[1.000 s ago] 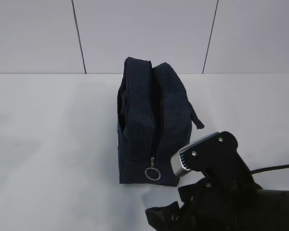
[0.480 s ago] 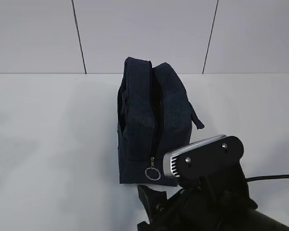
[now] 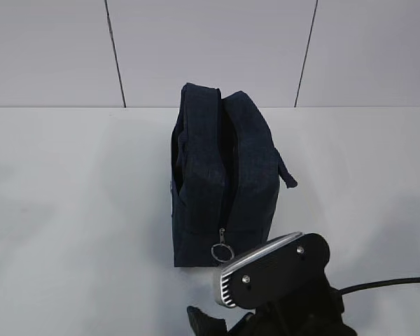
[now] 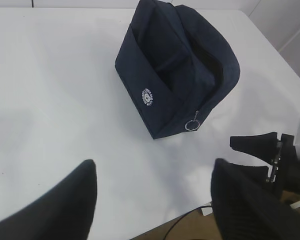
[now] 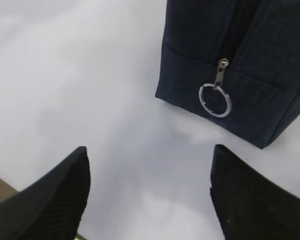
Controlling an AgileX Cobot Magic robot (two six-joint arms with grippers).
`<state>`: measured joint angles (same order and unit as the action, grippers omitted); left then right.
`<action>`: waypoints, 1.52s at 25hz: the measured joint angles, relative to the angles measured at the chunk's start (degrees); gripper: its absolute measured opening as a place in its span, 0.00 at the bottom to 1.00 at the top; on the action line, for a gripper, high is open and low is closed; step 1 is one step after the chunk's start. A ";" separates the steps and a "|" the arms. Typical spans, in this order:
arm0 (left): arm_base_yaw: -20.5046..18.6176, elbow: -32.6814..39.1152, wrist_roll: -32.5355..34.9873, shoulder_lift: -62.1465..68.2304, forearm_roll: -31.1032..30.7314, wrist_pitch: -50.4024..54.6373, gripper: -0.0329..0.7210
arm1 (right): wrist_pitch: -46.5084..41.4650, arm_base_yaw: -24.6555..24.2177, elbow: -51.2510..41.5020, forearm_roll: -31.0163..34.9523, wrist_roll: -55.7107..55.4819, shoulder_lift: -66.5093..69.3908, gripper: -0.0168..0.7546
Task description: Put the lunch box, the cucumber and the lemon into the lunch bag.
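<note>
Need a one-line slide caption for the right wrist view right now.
Open right gripper poised above the white table, facing the navy lunch bag and its silver ring pull.

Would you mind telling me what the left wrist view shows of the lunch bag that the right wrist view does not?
Only the left wrist view shows the lunch bag whole: its gaping top opening, a round white logo on one side, and the right gripper off to the side. Only the right wrist view shows the silver ring pull close up, hanging from the zipper slider low on the bag's end. Both show the bag on the white table, the ring pull, and open, empty fingers. No lunch box, cucumber or lemon appears in either.
</note>
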<state>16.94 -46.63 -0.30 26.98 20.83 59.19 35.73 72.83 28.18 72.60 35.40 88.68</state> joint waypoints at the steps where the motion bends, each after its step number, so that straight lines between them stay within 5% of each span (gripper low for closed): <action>1: 0.00 0.00 0.00 0.00 0.00 0.00 0.71 | -0.61 0.00 0.00 -0.53 0.00 0.00 0.77; 14: 0.00 0.00 0.00 0.00 -0.59 -0.48 0.71 | -2.31 0.12 0.00 -1.60 2.44 0.10 0.77; 30: 0.77 0.00 0.00 0.00 -2.39 -2.73 0.69 | 6.80 -0.09 1.70 -2.35 3.84 7.89 0.77; 38: 0.98 0.00 0.00 0.00 -2.39 -2.73 0.69 | 6.24 -6.15 5.42 -0.89 3.93 11.01 0.77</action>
<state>17.92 -46.63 -0.30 26.98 18.44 56.46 41.97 66.67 33.60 71.71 39.33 99.69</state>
